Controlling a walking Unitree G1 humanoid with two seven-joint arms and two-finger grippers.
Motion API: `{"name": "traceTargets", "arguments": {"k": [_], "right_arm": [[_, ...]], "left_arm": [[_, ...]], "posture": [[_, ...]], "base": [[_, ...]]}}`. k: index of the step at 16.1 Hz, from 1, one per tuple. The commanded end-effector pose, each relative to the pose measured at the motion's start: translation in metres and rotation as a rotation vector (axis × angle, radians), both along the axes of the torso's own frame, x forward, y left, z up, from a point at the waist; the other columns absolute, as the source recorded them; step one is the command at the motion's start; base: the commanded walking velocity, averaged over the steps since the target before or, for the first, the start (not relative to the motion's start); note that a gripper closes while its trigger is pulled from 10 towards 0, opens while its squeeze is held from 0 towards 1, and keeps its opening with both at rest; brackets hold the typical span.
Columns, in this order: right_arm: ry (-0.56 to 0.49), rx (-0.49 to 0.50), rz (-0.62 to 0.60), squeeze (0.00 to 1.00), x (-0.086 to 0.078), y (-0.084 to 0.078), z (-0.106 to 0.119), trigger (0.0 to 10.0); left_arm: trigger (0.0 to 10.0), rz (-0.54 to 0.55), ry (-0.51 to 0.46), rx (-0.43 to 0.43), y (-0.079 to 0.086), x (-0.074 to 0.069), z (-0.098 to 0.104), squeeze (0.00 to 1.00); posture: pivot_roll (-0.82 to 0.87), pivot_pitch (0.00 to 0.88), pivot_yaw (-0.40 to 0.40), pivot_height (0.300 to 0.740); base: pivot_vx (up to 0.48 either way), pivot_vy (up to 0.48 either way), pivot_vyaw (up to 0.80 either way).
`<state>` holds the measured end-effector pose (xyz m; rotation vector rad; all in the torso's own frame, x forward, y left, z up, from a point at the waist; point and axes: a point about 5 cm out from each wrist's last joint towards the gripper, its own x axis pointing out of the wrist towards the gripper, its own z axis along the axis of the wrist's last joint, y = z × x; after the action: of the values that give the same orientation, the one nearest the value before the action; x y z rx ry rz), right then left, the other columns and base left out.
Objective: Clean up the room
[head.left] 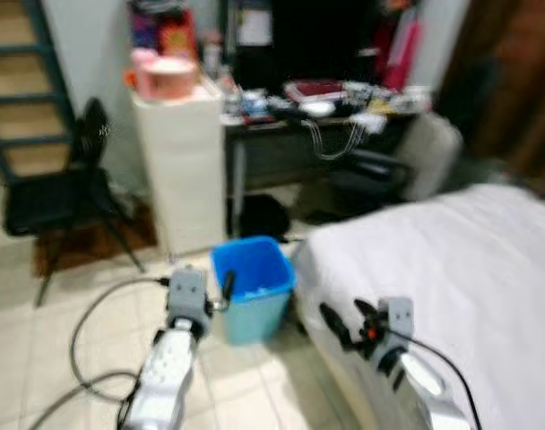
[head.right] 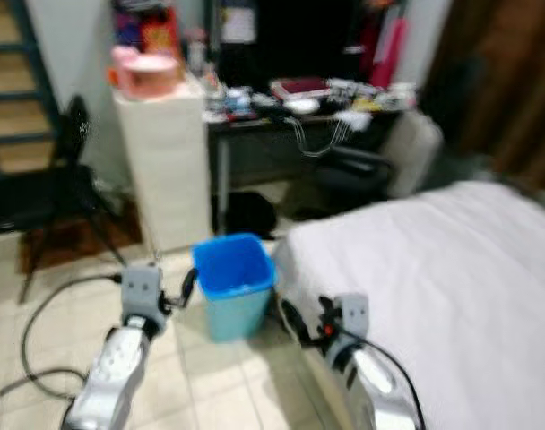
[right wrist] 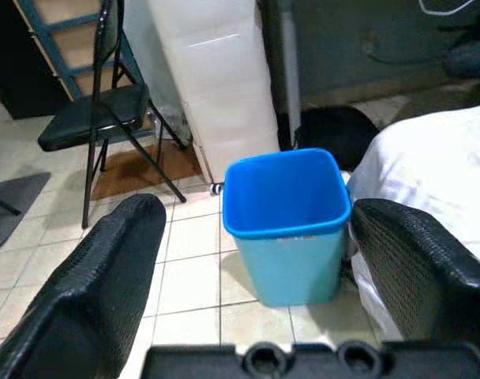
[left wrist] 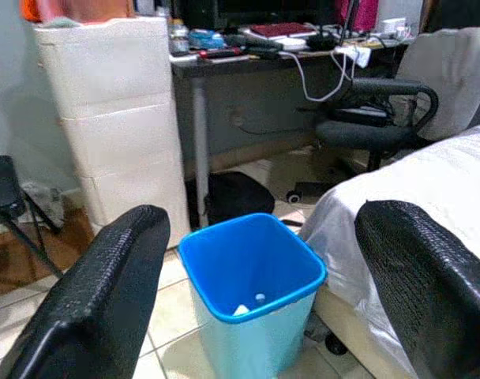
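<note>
Bin [head.left: 252, 288] stands between white drawers [head.left: 181, 170] and bed [head.left: 452, 269]; both grippers' fingers [left wrist: 106, 300] spread, empty.

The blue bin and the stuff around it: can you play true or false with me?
1. The bin stands upright on the floor. True.
2. The bin is full to the top. False: it is nearly empty, with just a few small bits at the bottom.
3. The bed has a white cover. True.
4. The left tool is shut on the bin. False: its fingers are apart, and it holds nothing.
5. The black folding chair is on the bed. False: it stands on the floor by the white drawers.
6. The right tool is open. True.
</note>
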<state>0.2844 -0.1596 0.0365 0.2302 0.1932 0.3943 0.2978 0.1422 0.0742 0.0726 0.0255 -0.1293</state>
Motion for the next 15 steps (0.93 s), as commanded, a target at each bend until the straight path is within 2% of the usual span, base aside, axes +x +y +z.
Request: {"name": "traceTargets", "arguments": {"k": [1,3,5,6,15], "right_arm": [[-0.004,-0.007,0.005,0.0,0.001,-0.001,0.001,10.0],[0.0,-0.008,0.002,0.0,0.0,-0.002,0.0,10.0],[-0.001,-0.009,-0.002,0.0,0.0,-0.003,0.0,10.0],[0.001,-0.013,-0.011,0.0,0.0,-0.005,0.0,10.0],[0.007,-0.021,-0.032,0.0,-0.001,-0.011,-0.002,10.0]], "left_arm": [[10.0,-0.011,0.007,-0.006,-0.003,0.0,0.0,0.11],[10.0,-0.015,0.009,-0.009,-0.004,-0.001,-0.001,0.15],[10.0,-0.021,0.01,-0.011,-0.004,-0.001,-0.001,0.13],[10.0,-0.047,0.013,-0.028,-0.008,-0.001,0.0,0.0],[10.0,-0.072,0.017,-0.038,-0.011,-0.001,-0.001,0.0]], "posture": [[0.06,0.0,-0.066,0.74],[0.06,0.0,-0.064,0.74],[0.05,0.0,-0.062,0.74],[0.05,0.0,-0.061,0.74],[0.04,0.0,-0.059,0.74]], "base": [[-0.274,0.0,0.0],[-0.276,0.0,0.0],[-0.274,0.0,0.0],[-0.274,0.0,0.0],[-0.276,0.0,0.0]]}}
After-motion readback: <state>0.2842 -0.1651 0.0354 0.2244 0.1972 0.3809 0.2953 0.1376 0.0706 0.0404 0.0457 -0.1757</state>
